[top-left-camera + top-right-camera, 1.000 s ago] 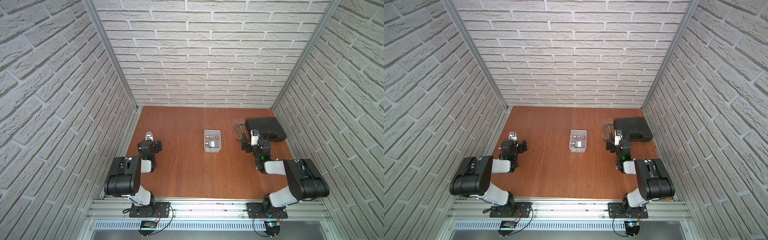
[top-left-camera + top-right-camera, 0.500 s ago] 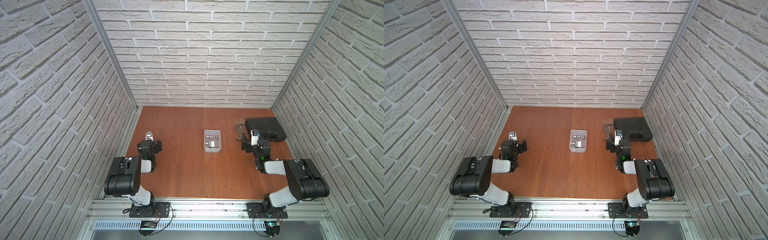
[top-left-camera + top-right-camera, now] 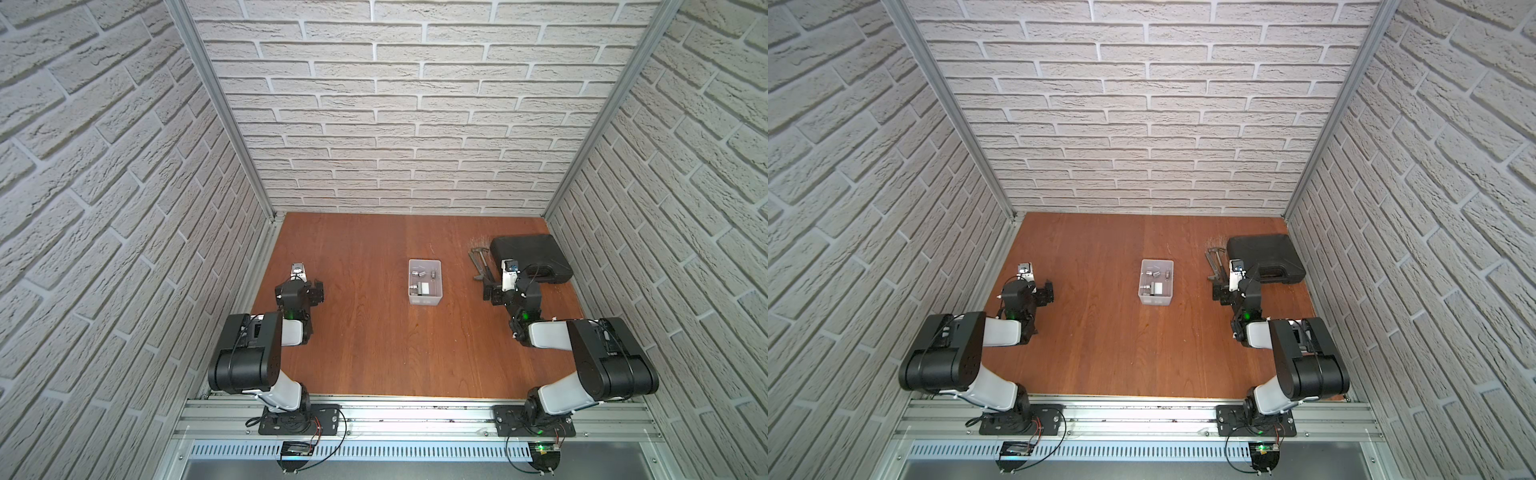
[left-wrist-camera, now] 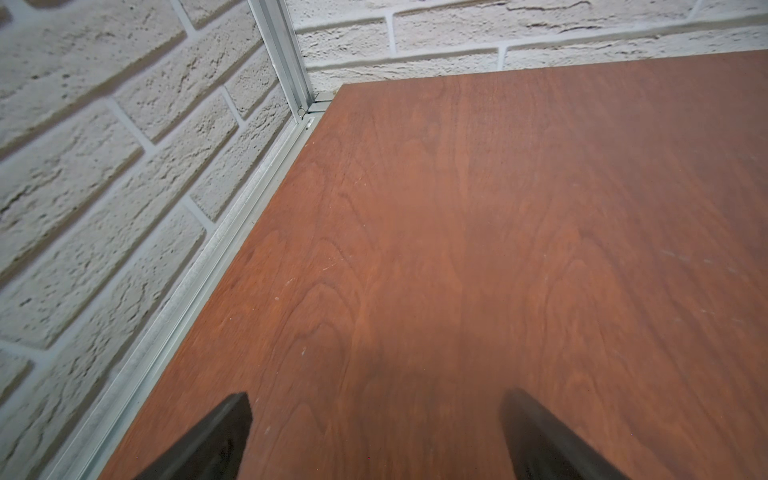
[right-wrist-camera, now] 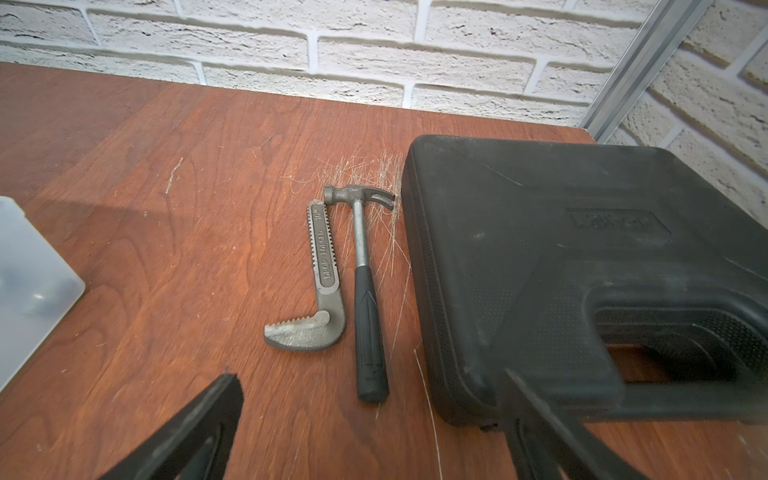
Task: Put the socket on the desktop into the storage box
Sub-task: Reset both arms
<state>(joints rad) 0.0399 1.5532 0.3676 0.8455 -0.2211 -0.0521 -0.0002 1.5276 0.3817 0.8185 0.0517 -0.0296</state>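
Black case, hammer, wrench piece near right jaws, wide, empty, left jaws wide

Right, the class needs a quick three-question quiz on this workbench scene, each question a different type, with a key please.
1. True or false: the left gripper and the right gripper are both open and empty.
2. Which two tools lie on the desktop beside the black case?
3. Where are the small metal sockets? A) in the storage box B) on the black case C) in a gripper

Key: 1 true. 2 the hammer and the wrench jaw. 3 A.
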